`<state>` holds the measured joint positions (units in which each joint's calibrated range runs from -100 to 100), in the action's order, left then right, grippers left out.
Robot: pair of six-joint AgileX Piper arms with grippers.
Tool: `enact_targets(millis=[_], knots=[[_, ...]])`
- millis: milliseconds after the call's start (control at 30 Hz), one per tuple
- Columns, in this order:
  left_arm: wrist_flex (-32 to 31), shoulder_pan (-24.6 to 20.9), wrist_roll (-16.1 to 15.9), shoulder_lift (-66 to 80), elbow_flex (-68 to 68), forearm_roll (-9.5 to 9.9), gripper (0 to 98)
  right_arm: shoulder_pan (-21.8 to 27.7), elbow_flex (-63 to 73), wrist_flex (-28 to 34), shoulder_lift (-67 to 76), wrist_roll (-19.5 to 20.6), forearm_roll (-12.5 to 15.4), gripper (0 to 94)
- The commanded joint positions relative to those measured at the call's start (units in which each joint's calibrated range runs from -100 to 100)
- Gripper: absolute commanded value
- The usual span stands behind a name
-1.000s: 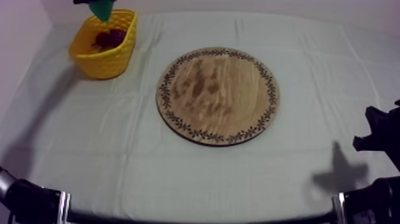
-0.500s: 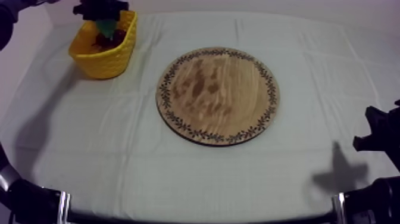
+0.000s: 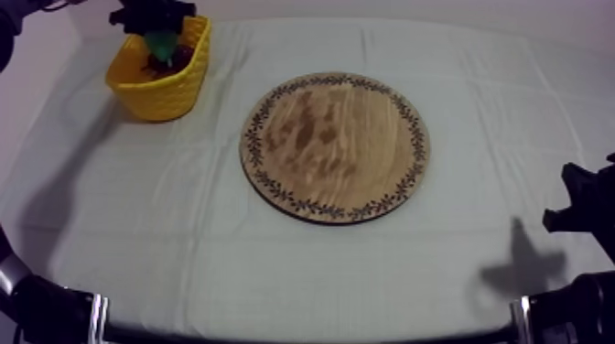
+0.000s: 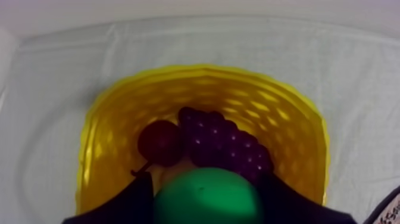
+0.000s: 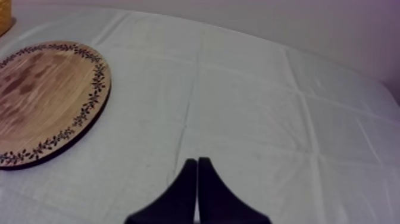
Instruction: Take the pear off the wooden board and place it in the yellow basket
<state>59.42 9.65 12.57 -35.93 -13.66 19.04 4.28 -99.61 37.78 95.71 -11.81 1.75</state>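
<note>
Up at the far left of the table (image 3: 476,110): left gripper (image 3: 159,27), right over the yellow basket (image 3: 156,91), fingers (image 4: 128,205) just starting to open round the pear (image 3: 164,44). Green pear down in the mouth of the basket, not let go, w/ a black finger at each side of it. From the left wrist cam: pear (image 4: 208,196) just above a bunch of grapes (image 4: 229,146) & a small red fruit (image 4: 159,142), both lying in the bottom of the basket, side by side & touching. Can't tell if pear touching them or not. Thin stem on the red fruit, poking out away from the pear. In the middle of the table: round wooden board (image 3: 334,146), lying flat, w/ a leafy pattern all round its rim, well apart from basket & pear. Low at the right edge of the table, near the front: right gripper (image 3: 578,206), well apart from the board. From the right wrist cam: its 2 fingers (image 5: 189,196) pressed together in a thin wedge, gripping nothing, pointing out over the table, w/ the board (image 5: 41,101) near & off to one side of them. A bit of the yellow basket (image 5: 5,15) past the far side of the board.
</note>
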Motion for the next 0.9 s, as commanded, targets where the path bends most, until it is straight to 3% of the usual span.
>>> enact_targets(millis=[0, 133, 300, 533, 767, 867], knots=[[0.34, -0.09, 0.29, 0.69, 0.65, -0.18, 79.0, 0.01, -0.05, -0.03, 0.05, 0.01, -0.02, 0.5], [0.63, -0.43, 0.83, 2.23, 2.04, -0.39, 91.5, 0.01, -0.05, -0.03, 0.05, 0.04, -0.02, 0.5], [0.13, -1.04, 1.12, 4.70, 3.41, -0.44, 92.1, 0.06, -0.05, -0.03, 0.05, 0.03, -0.02, 0.5], [-1.34, -1.91, 1.67, 12.39, 6.01, -0.45, 72.8, 0.08, -0.05, -0.03, 0.05, 0.04, -0.02, 0.5], [-4.27, -2.57, 0.42, 26.29, 12.03, -0.32, 39.6, 0.08, -0.05, -0.03, 0.05, 0.03, -0.02, 0.5], [-5.19, -3.06, -1.25, 33.34, 15.19, -1.20, 27.1, 0.08, -0.05, -0.03, 0.05, 0.02, -0.02, 0.5]])
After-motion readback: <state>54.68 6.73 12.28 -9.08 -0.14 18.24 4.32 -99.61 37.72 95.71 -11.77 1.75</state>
